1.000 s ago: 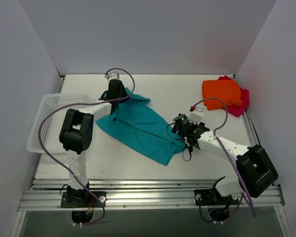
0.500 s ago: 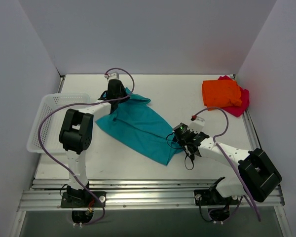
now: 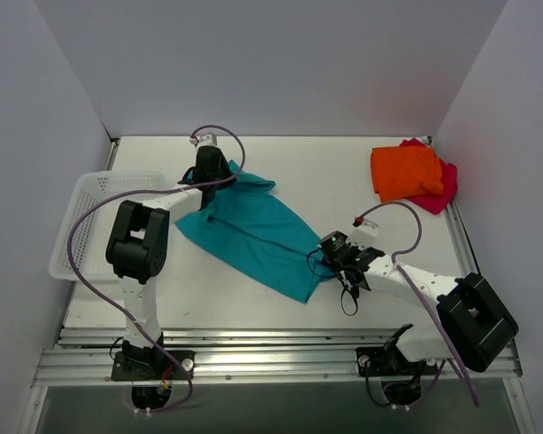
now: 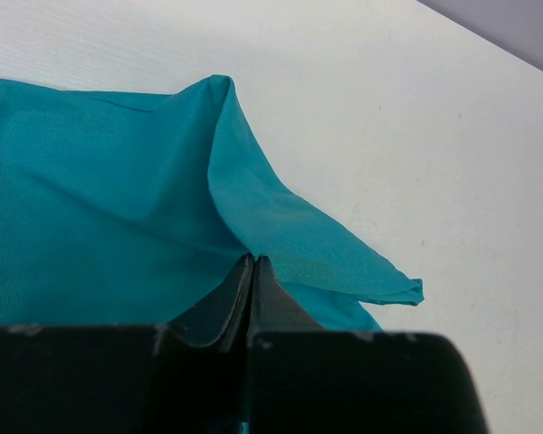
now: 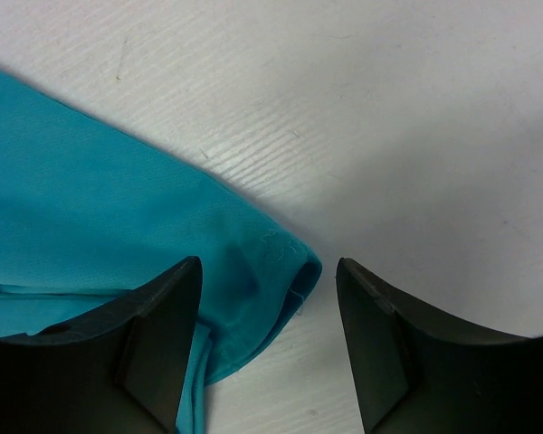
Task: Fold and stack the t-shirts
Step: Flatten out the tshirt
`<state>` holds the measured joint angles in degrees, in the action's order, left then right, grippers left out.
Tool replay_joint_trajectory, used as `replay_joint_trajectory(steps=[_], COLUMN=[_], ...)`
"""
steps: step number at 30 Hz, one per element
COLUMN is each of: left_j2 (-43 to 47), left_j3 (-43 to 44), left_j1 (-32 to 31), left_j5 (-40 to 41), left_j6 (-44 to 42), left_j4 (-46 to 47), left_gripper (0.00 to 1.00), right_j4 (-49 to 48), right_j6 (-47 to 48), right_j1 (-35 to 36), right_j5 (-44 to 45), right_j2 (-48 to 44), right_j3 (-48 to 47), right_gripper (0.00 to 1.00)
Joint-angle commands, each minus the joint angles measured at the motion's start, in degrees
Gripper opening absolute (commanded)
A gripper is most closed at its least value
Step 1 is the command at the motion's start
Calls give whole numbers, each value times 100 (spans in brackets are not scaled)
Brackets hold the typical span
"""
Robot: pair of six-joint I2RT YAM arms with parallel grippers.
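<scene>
White plastic mesh basket (image 3: 70,231) sits at the desk's left edge, upright, open side up, long side along the left wall; its outer side overhangs the desk edge, touching or just beside the wall, cannot tell which; desk (image 3: 326,172) white, matte, with fine grain lines and small scuffs visible in the wrist views; pale grey walls (image 3: 271,63) close it in at left, back and right; aluminium rails (image 3: 271,351) run along the near edge.
</scene>
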<state>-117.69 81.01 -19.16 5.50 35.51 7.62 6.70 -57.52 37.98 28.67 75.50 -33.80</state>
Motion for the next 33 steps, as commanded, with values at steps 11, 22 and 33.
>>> replay_joint_trajectory(steps=[11,22,33], left_j2=[378,703,2828], left_j3=[-86,221,934], left_j1=[79,88,9], left_j5=[-58,-22,346], left_j6=[-79,-123,-448], left_j4=[267,-136,-1578], left_gripper=[2,2,2], right_j4=[-37,331,586], right_j6=[-163,381,1452], right_j1=[-27,-53,-212], right_j5=[192,920,1905], right_j2=[52,-132,-1062], right_j3=[181,-811,-2700], right_gripper=[0,0,0])
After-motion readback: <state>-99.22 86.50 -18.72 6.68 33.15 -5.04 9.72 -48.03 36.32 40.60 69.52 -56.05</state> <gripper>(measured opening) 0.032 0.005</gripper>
